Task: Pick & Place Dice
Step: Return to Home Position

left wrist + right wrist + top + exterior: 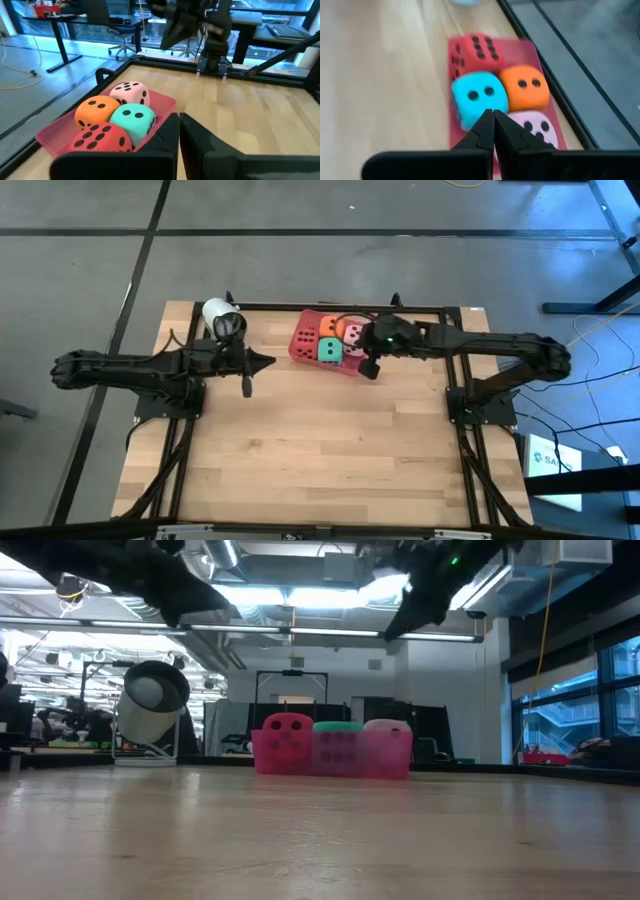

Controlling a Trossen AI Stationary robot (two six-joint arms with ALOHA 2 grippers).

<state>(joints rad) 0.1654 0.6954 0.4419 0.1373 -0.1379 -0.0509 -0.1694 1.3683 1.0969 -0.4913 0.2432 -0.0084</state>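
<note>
A pink tray (312, 364) stands at the table's far middle and holds the dice, all resting on its floor: red (305, 340), green (329, 351), orange (331, 328) and light pink (352, 335). My left gripper (266, 362) hovers shut just left of the tray, pointing at it; in its wrist view the shut tips (179, 120) show beside the tray's rim (162, 102). My right gripper (369, 368) is shut and raised above the tray's right end, tips (493, 117) slanting down over the green die (477, 95) and the pink die (537, 125). Neither holds anything.
A white cylinder with a dark end (222, 318) stands at the far left behind my left arm, also seen in the low view (150, 700). Bare wooden tabletop (320, 450) stretches toward the near edge. A black frame runs along the table's far edge.
</note>
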